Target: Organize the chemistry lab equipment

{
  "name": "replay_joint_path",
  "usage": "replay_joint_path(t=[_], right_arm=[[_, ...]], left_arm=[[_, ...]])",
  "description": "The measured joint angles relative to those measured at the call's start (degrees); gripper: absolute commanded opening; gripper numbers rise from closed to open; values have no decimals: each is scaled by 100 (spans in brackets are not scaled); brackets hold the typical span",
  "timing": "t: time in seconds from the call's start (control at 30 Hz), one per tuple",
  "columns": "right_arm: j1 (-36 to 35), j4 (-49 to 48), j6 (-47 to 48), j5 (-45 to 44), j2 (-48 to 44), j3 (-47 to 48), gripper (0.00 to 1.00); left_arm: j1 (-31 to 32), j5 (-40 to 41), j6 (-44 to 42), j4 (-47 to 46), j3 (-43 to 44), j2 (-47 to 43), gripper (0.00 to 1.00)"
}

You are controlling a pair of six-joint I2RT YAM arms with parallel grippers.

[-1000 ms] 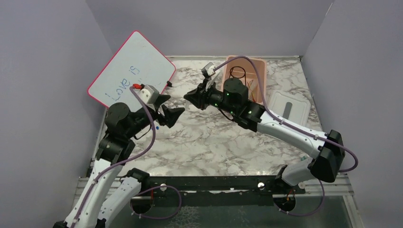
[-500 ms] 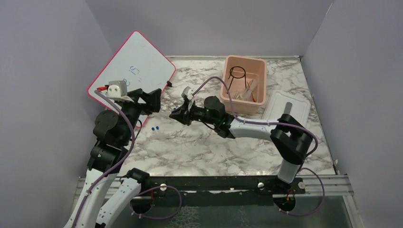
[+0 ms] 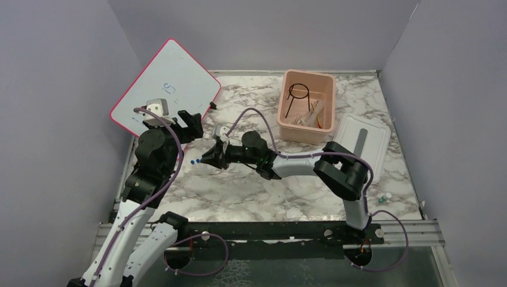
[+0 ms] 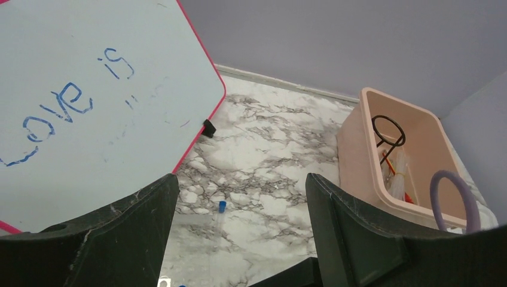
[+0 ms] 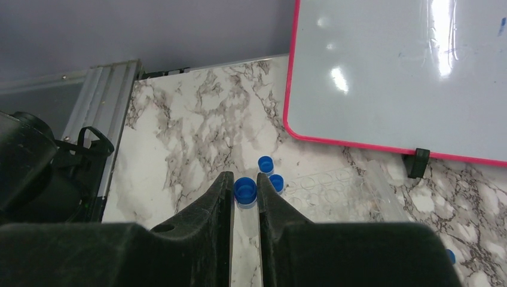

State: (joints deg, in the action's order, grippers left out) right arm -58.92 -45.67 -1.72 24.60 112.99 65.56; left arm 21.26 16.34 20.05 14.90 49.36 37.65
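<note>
So, the right pincer (image 5: pixel 244 178) is pinched narrow on a little clear vial with a blue cap (image 5: pixel 245 191), and the cap pokes out right between the two black fingers. It hangs low over the marbled white-and-grey surface (image 3: pixel 263 185), over toward the left side. Just past its tips, two more blue-capped vials (image 5: pixel 265 162) stand by a see-through plastic rack with round holes (image 5: pixel 335 190). Can't tell if those two are actually seated in the rack or just next to it.

The left pincer (image 4: pixel 239 188) is spread wide with nothing in it. It's up in the air in front of the pink-rimmed whiteboard (image 4: pixel 89 101), which sits tilted on the left with "Love is" scrawled on it in blue.

The other gear sits in the rectangular pink plastic tub (image 3: pixel 302 136) toward the back right. That's the black wire ring stand (image 3: pixel 298 92), standing upright, a thin red-and-yellow rod (image 4: pixel 391 169) and some clear bits I can't make out. A flat white lid (image 3: pixel 365 136) lies on the surface just right of the tub.
</note>
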Motion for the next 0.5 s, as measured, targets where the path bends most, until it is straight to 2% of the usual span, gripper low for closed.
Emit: replay_joint_path(t=[0.5], right_arm=[[-26, -278, 28, -216, 595, 275, 19]], left_arm=[[0, 271, -79, -20, -46, -61, 81]])
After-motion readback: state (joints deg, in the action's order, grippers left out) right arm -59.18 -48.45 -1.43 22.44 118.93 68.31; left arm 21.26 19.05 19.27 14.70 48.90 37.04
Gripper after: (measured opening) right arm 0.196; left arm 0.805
